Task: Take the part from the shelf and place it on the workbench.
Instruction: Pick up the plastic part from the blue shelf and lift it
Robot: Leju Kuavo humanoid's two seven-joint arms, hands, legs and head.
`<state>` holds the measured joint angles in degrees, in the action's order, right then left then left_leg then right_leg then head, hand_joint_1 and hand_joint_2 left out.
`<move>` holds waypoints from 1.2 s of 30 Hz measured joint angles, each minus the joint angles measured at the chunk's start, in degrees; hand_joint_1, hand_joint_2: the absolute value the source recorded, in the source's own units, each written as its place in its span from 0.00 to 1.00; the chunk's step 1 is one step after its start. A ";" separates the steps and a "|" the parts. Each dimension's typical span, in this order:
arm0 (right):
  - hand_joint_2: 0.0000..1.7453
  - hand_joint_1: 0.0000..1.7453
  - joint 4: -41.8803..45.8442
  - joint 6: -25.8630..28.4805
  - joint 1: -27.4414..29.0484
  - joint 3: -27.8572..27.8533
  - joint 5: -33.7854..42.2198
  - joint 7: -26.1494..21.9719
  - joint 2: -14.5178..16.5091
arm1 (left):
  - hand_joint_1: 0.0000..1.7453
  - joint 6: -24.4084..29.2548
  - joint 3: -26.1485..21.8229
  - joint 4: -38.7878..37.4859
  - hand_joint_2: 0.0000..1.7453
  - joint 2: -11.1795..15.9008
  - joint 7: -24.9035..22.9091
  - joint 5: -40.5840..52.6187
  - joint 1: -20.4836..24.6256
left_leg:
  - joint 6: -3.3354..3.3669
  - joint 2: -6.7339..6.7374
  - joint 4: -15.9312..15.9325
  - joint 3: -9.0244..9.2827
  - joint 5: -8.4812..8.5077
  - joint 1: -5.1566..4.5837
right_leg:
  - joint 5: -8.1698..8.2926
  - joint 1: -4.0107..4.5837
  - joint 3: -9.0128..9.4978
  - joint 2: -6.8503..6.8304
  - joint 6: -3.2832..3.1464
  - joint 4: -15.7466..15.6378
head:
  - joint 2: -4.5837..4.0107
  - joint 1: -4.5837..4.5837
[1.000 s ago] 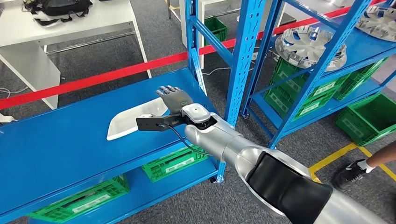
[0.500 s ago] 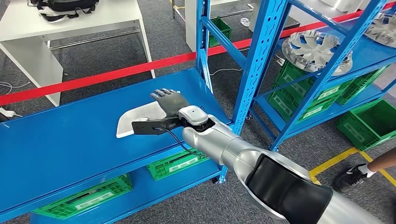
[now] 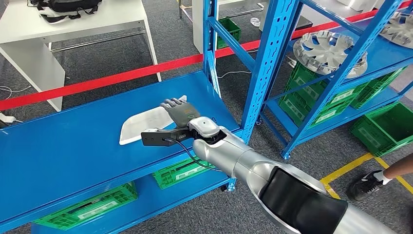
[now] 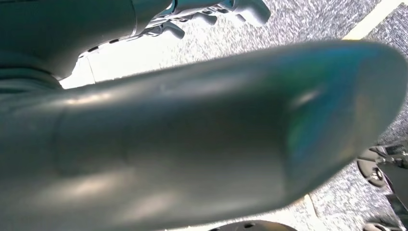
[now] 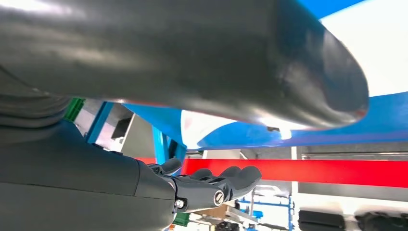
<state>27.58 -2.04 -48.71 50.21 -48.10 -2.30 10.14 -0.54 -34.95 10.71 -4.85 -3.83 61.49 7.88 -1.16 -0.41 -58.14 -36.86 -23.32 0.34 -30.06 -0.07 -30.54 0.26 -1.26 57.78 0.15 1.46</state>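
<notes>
Reaching in from the lower right of the head frame, right hand (image 3: pixel 179 110) lying palm-down over the near end of the white part (image 3: pixel 146 123), fingers extended and close together across its top. Cannot tell whether the fingers actually clamp the part or only rest on it; underside hidden. In the right wrist frame, same hand (image 5: pixel 211 185) with fingers stretched out side by side, nothing visible between them, a thick thumb (image 5: pixel 269 62) blurred across the upper half.

White part a long shallow tray-like piece, lying flat at centre frame on the blue shelf (image 3: pixel 63 146), towards that shelf's right end, close to the blue upright post (image 3: pixel 265 58). Black camera bracket (image 3: pixel 158 137) jutting left from the wrist, just above the shelf's front edge, with a dark cable looping below.

Left hand (image 4: pixel 216 12) seen at the top edge of the left wrist frame over grey carpet, fingers extended, hand open.

Elsewhere: green crates (image 3: pixel 87 207) on the lower shelf level; second blue rack at upper right carrying a silver wheel cover (image 3: pixel 326 51); red barrier tape (image 3: pixel 122 75) running diagonally across the grey floor; white counter (image 3: pixel 73 24) at upper left with a black bag (image 3: pixel 68 6); a person's foot in a dark shoe (image 3: pixel 367 183) at lower right.
</notes>
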 joint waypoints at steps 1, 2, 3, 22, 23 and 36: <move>0.75 0.00 0.04 -0.50 -0.20 0.19 -0.01 -0.21 0.28 | 0.00 0.24 -0.03 0.00 0.00 0.01 -0.08 -0.43 -0.06 | 0.00 0.00 0.01 0.00 0.00 0.00 | -0.01 0.01 0.00 0.00 0.00 0.00 | 0.00 0.00; 1.00 0.00 0.04 -1.05 -0.47 0.37 -0.01 -0.54 0.61 | 0.00 0.54 -0.07 -0.01 0.00 0.01 -0.22 -0.79 -0.10 | 0.00 0.00 0.01 0.00 0.00 0.00 | -0.02 0.01 0.00 0.00 -0.01 0.00 | 0.00 -0.01; 1.00 0.00 0.03 -1.58 -0.82 0.58 0.02 -0.92 0.97 | 0.00 0.88 -0.11 -0.01 0.00 0.01 -0.37 -1.13 -0.16 | 0.00 0.00 0.02 0.00 0.00 0.00 | -0.03 0.02 0.00 0.00 -0.02 0.00 | 0.00 0.00; 1.00 0.00 -3.39 -2.35 -3.62 3.90 1.93 -4.25 3.85 | 0.00 3.06 -1.97 -0.11 0.00 -0.74 0.16 -1.83 -0.90 | 0.03 -0.03 0.01 -0.05 -0.03 0.03 | -0.04 0.00 -0.02 -0.02 -0.04 -0.09 | 0.00 0.03; 1.00 0.00 -3.73 -2.31 -3.50 3.91 2.10 -4.14 3.84 | 0.00 3.03 -1.97 -0.11 0.00 -0.80 0.16 -1.71 -0.87 | 0.03 -0.03 0.01 -0.05 -0.03 0.03 | -0.04 -0.01 -0.02 -0.02 -0.04 -0.09 | 0.00 0.03; 1.00 0.00 -8.64 -2.19 -0.68 3.91 3.40 -1.60 2.59 | 0.00 2.33 -1.89 -0.10 0.00 -0.94 -0.18 0.44 -0.71 | 0.07 0.00 0.01 -0.05 -0.07 0.03 | -0.04 -0.01 -0.03 -0.01 -0.04 -0.11 | 0.00 0.02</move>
<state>18.94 -4.23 -49.38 54.12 -44.70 -3.91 12.72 1.79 -36.84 10.61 -5.79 -4.01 61.93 7.17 -1.08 -0.42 -58.12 -36.91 -23.39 0.37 -30.11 -0.07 -30.57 0.25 -1.30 57.67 0.15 1.48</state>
